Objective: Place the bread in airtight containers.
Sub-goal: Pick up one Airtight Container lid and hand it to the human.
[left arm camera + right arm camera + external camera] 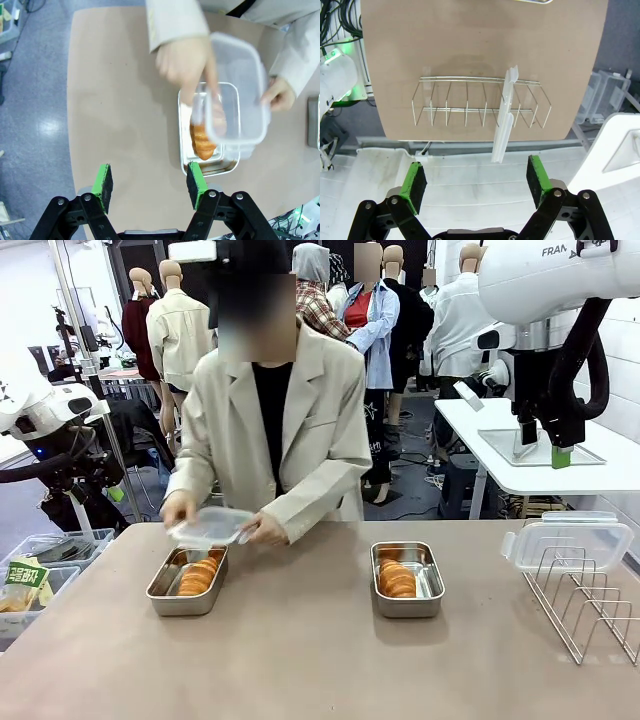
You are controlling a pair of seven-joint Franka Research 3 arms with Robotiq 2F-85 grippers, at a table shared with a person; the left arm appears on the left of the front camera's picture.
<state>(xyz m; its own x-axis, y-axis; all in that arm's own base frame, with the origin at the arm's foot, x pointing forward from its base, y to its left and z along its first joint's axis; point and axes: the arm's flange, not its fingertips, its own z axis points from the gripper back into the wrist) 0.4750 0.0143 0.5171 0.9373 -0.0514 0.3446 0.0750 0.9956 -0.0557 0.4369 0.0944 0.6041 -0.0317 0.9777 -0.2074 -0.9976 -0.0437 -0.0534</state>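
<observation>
Two steel airtight containers sit on the brown table. The left container (160,592) holds bread (198,575), and the person holds a clear lid (210,525) just above it with both hands. The right container (433,585) holds bread (397,578) and stands uncovered. In the left wrist view my left gripper (149,184) hangs open high above that container (210,170), its bread (201,140) and the lid (237,95). My right gripper (476,182) is open, high over a second lid (504,120) standing in a wire rack (480,102).
The wire rack (585,600) with its upright lid (568,543) stands at the table's right end. Plastic bins (40,570) with a green packet sit off the table's left side. The person's hands (182,62) hover over the left container.
</observation>
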